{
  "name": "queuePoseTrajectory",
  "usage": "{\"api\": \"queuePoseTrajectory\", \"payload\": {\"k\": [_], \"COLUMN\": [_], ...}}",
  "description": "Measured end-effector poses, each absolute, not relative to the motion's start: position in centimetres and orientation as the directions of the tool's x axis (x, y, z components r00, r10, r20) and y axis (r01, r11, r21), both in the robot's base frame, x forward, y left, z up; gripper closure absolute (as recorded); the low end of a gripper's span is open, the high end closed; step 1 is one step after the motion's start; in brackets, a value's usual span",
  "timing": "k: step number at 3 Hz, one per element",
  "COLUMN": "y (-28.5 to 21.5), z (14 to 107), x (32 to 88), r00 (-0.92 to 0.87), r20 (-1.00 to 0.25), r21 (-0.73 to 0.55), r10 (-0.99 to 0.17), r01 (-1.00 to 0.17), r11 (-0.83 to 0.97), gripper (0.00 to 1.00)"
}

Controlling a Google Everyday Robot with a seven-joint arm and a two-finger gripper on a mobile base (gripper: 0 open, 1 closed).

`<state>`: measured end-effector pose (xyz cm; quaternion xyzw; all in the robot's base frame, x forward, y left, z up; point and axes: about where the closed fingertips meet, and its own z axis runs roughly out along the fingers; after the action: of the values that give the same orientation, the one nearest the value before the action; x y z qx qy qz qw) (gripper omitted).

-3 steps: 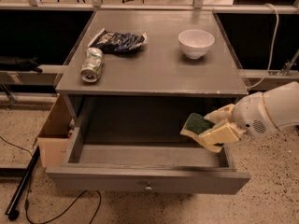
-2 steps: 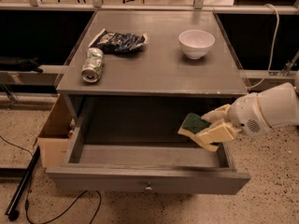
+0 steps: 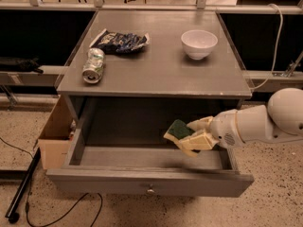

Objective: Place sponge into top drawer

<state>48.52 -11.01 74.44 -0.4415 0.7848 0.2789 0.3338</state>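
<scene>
The top drawer [image 3: 142, 182] is pulled out wide open below the grey tabletop, its front panel with a small round knob [image 3: 150, 190] at centre. My gripper [image 3: 189, 136] reaches in from the right over the drawer's right half. It is shut on the sponge [image 3: 177, 130], pale yellow foam with a dark green top, held tilted above the drawer floor.
On the tabletop [image 3: 156, 70] stand a white bowl [image 3: 199, 43], a dark blue snack bag [image 3: 120, 41] and a can lying on its side [image 3: 93, 65]. A brown cardboard box [image 3: 56, 138] stands left of the drawer. Cables lie on the speckled floor at left.
My gripper with the sponge has moved a little to the left and slightly down, further over the open drawer.
</scene>
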Motion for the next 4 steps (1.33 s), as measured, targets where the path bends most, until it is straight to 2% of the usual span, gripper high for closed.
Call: {"api": "queuePoseTrajectory", "payload": {"k": [4], "y": [-11.1], "z": [68.0], "x": [50.9], "r00": [-0.466], "r20": [-0.719], "r21": [0.181], "r10": [-0.516], "r01": [-0.842], "r11": [0.509], "gripper": [1.00]}}
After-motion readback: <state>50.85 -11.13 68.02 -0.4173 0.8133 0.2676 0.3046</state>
